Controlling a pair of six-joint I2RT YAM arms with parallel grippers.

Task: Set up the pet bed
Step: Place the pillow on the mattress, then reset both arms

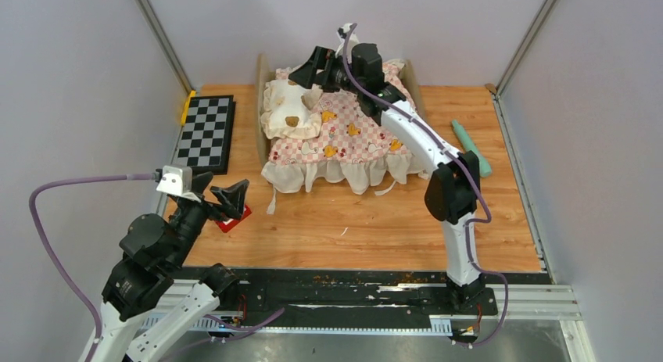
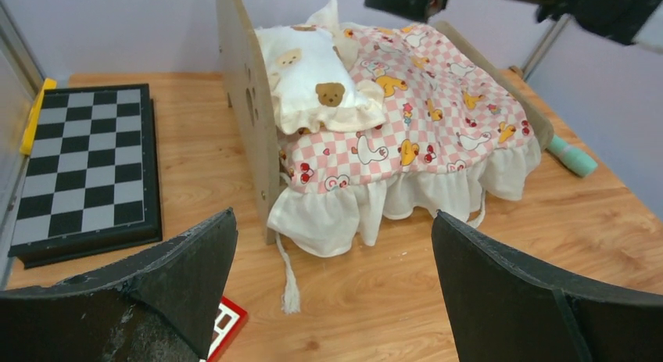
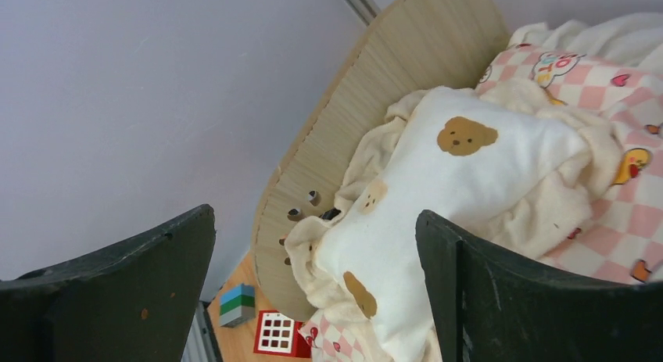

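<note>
A chessboard (image 1: pixel 205 132) lies at the far left of the table. Near it the left gripper (image 1: pixel 219 191) hangs over the near-left corner, jaws wide apart and empty, high above a small red tile (image 1: pixel 237 218) and well apart from the bed. The pet bed (image 2: pixel 238 80) stands at the far centre, its rounded headboard with the paw-print cutout turned to the left. It appears all but made up. The bear-print pillow (image 1: pixel 288 108) rests against the headboard, somewhat rumpled and lying askew on the bedding. The right gripper (image 1: pixel 306 69) hovers over the pillow's far side, jaws spread and holding nothing. The pink checkered cushion (image 1: pixel 344 131) covers the frame from the headboard to the foot on the right. Its cream ruffle drapes over the near side to the tabletop, and a tie string trails loose on the wood. The far edge of the cushion is only partly hidden behind the arm, so its fit there can be seen. A teal tube (image 1: pixel 471 147) lies to the right of the bed, untouched. By appearances, the laying of cushion and pillow is done, and at most a straightening of the pillow remains.
</note>
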